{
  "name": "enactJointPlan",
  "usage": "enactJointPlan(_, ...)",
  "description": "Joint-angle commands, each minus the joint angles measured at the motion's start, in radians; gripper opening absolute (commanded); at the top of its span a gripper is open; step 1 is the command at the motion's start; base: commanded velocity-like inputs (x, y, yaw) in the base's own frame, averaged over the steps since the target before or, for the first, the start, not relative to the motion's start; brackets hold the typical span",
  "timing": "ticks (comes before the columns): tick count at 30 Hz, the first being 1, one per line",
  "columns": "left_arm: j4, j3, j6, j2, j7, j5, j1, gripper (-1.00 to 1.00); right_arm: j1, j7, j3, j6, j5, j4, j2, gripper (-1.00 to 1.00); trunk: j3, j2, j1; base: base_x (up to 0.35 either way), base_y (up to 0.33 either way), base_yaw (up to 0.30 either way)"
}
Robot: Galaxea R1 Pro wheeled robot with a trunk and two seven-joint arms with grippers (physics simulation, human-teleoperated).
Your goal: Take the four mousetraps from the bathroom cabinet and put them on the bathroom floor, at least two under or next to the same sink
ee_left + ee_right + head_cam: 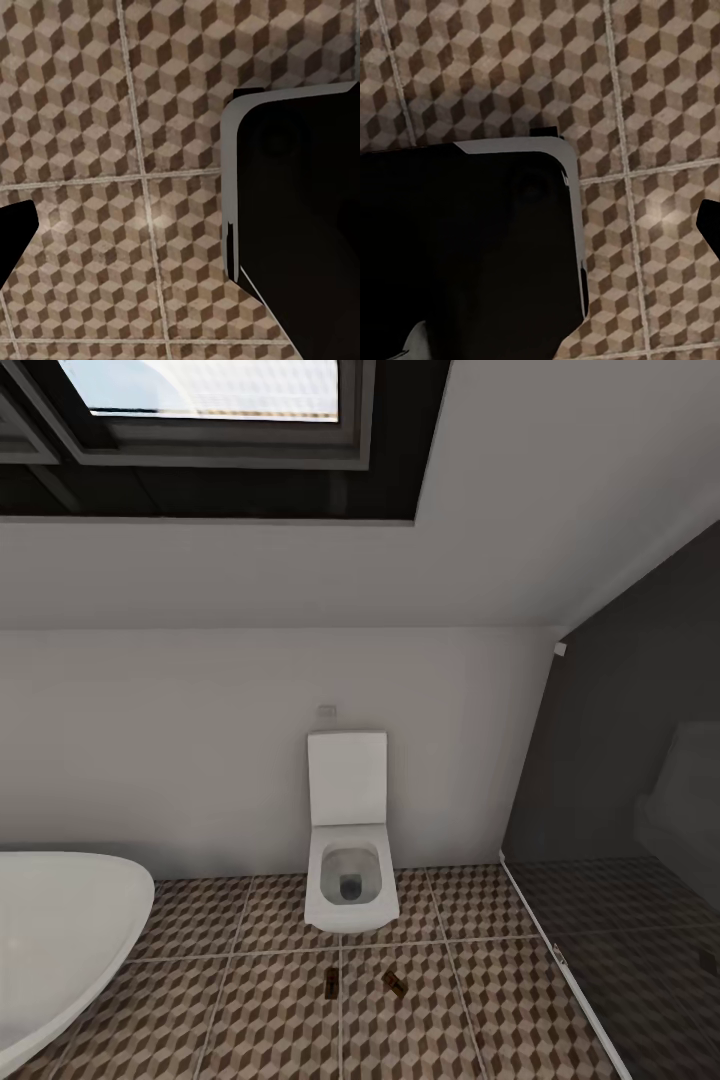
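On my wrist feeds I can't make out any fingers, so I can't tell whether either gripper is wide or closed — each camera looks down at the bathroom floor [112, 112] past a dark, grey-edged robot body [465, 247]. From the head camera I see two mousetraps [331, 982] lying flat on the cube-patterned tiles, close together but apart, just in front of the white toilet [348, 865]. The second trap [396, 984] sits at an angle. The white bathtub [60, 930] curves in at my left; a dark glass partition [620, 900] stands at right.
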Motion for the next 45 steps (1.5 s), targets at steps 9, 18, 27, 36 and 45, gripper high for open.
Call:
enactJointPlan(9,0.003,-0.009,-0.007,-0.001,0.001,0.008,-0.002,1.00,-0.001,0.005,0.006,-0.003,-0.011,0.001,0.000,1.00,-0.002,-0.002,0.001,0.000,0.000,0.000)
enactJointPlan(18,0.003,-0.009,-0.006,-0.001,0.001,0.008,-0.002,1.00,-0.001,0.005,0.006,-0.003,-0.011,0.001,0.000,1.00,-0.002,-0.002,0.001,0.000,0.000,0.000)
enactJointPlan(27,0.004,-0.009,-0.007,-0.001,0.001,0.008,-0.002,1.00,-0.001,0.005,0.006,-0.003,-0.011,0.001,0.000,1.00,-0.002,-0.002,0.001,0.000,0.000,0.000)
enactJointPlan(36,0.003,-0.009,-0.006,-0.001,0.001,0.008,-0.002,1.00,-0.001,0.005,0.006,-0.003,-0.011,0.001,0.000,1.00,-0.002,-0.002,0.001,0.000,0.000,0.000)
enactJointPlan(45,0.003,-0.009,-0.006,-0.001,0.001,0.008,-0.002,1.00,-0.001,0.005,0.006,-0.003,-0.011,0.001,0.000,1.00,-0.002,-0.002,0.001,0.000,0.000,0.000)
